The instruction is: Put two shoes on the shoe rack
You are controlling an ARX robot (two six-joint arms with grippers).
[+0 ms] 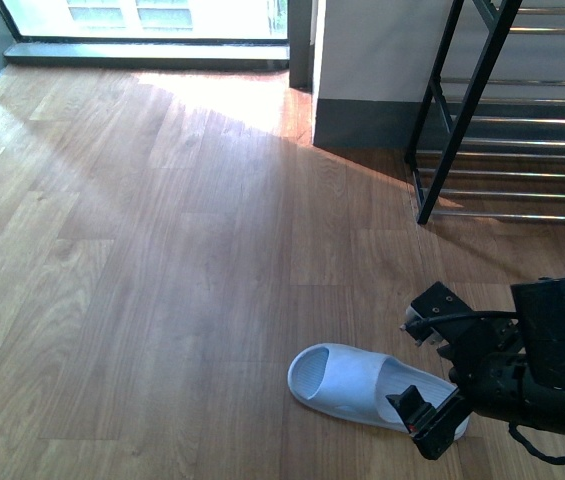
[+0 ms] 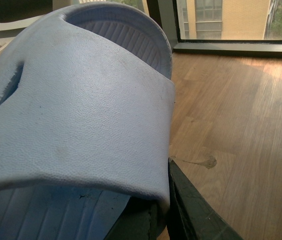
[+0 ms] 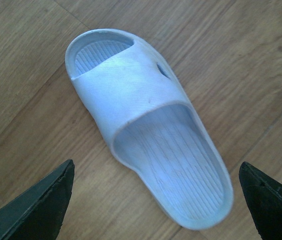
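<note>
A glazed door (image 1: pixel 142 15) lets sun onto the bare wooden floor (image 1: pixel 142 250) at far left. A pale-blue slide slipper (image 1: pixel 347 380) lies flat on the boards, toe to the left. The right gripper (image 1: pixel 427 370) is spread wide either side of its heel, touching nothing. The shoe rack (image 1: pixel 472 100) stands well apart at far right, beside a white wall (image 1: pixel 372 50), with nothing between.

In the left wrist view a second pale-blue slipper (image 2: pixel 81 110) fills the frame. The left gripper's one visible finger (image 2: pixel 195 215) lies against it; that gripper is clamped shut.

Two pale blue slippers here: one slipper (image 1: pixel 357 385) on the floor, a second slipper (image 2: pixel 81 115) seen close up. One shoe rack (image 1: pixel 471 100).
</note>
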